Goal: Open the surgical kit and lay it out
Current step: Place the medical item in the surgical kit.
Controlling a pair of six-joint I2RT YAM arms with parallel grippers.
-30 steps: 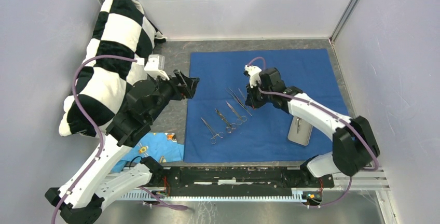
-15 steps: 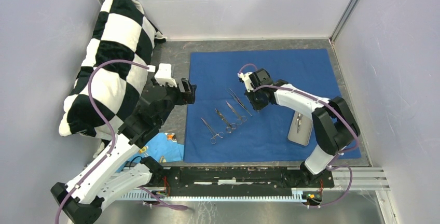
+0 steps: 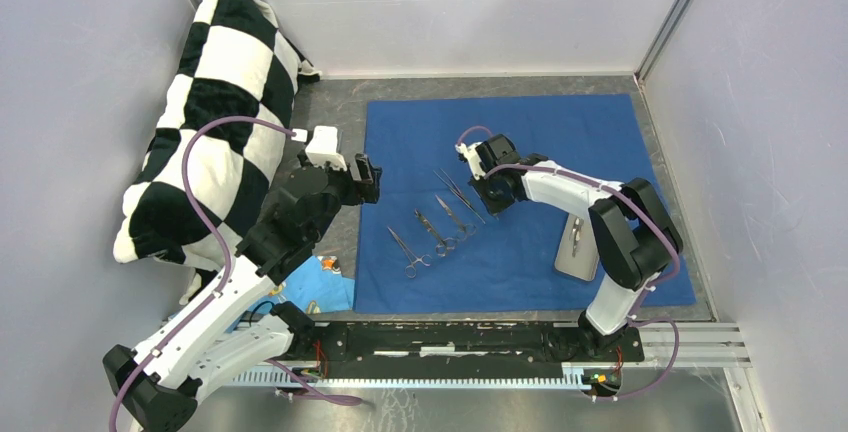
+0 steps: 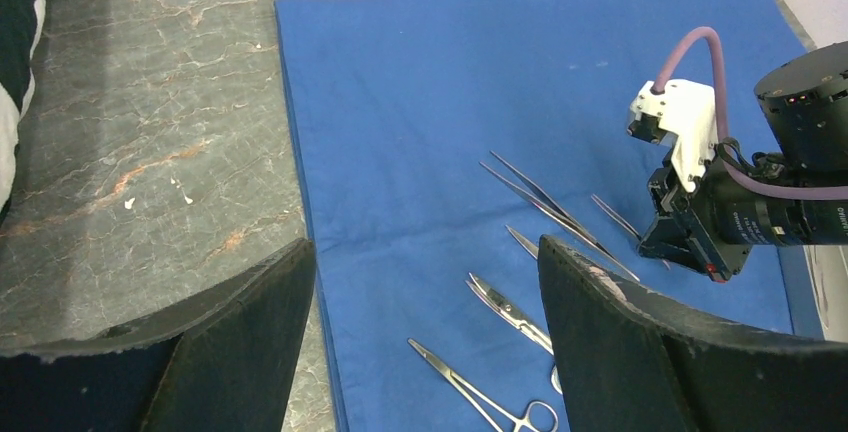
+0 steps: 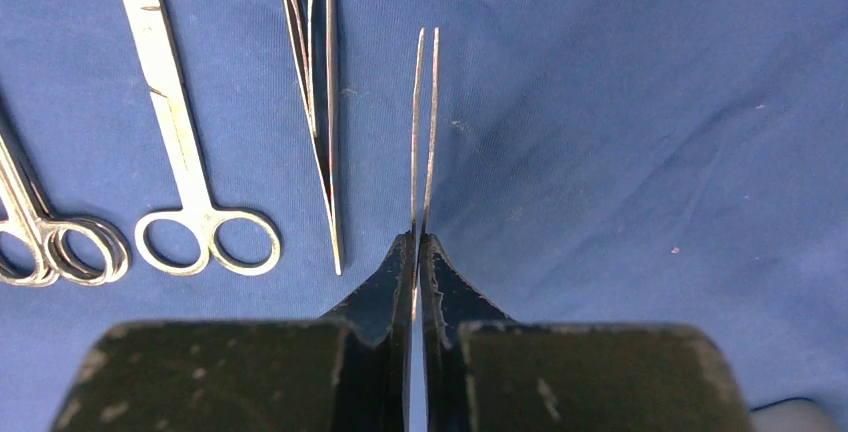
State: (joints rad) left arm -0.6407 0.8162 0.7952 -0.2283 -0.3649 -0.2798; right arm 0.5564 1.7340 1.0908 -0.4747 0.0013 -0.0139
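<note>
Clearly our right gripper pinched the thin tweezers by their rear end, long axis pointing straight ahead over the dark blue cloth, parallel to the long forceps just left; our left gripper hung spread, farther off.

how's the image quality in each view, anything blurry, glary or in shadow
Top external view: even, diffuse light, sharp, only faint shadows on the blue cloth. Left wrist view: the open left gripper looms dark and soft in front; cloth beyond is crisp. Right wrist view: the right gripper is dark and blurred, while the tweezers it pinches and the scissors nearby are sharp, with mild glints.
</note>
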